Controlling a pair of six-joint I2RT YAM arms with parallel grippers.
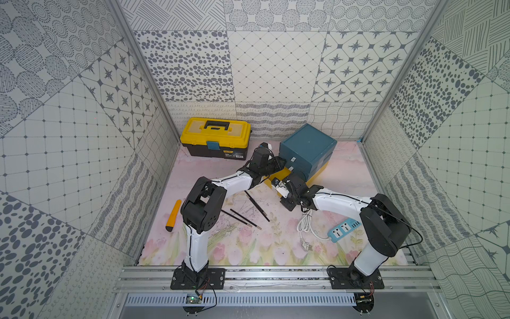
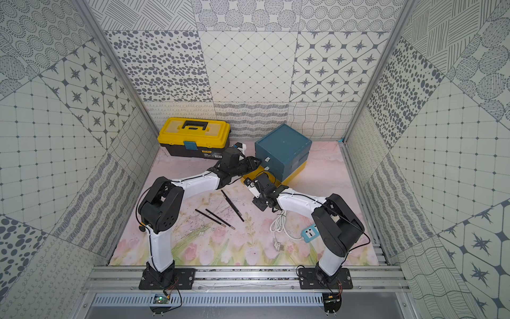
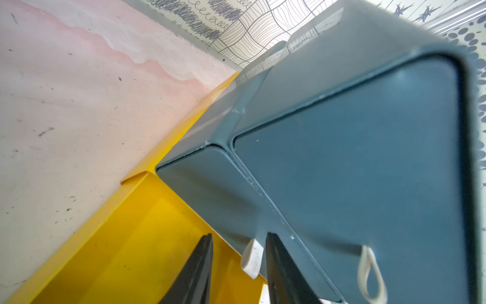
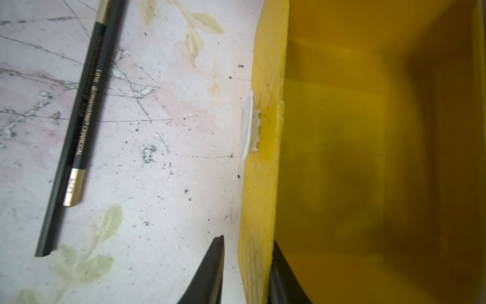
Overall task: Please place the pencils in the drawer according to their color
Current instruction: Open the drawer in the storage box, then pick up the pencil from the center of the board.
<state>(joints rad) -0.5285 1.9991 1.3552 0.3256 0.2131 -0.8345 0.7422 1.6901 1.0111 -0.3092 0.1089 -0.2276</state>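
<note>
Pencils (image 1: 257,206): several dark ones lie loose mid-desk (image 1: 248,248), none held.
Right hand (image 4: 247,239): fingers straddle the front wall of the pulled-out yellow drawer (image 4: 260,197); cannot tell whether it is clamped.
Left hand (image 3: 238,234): open, one finger on either side of a teal drawer's white tab (image 3: 252,259).
Drawer chest (image 1: 306,143): near the desk's far edge, right of centre.

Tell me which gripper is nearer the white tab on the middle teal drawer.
Left. The left gripper has its jaws either side of the tab; the right gripper is lower, its jaws straddling the front wall of the open yellow drawer.
</note>
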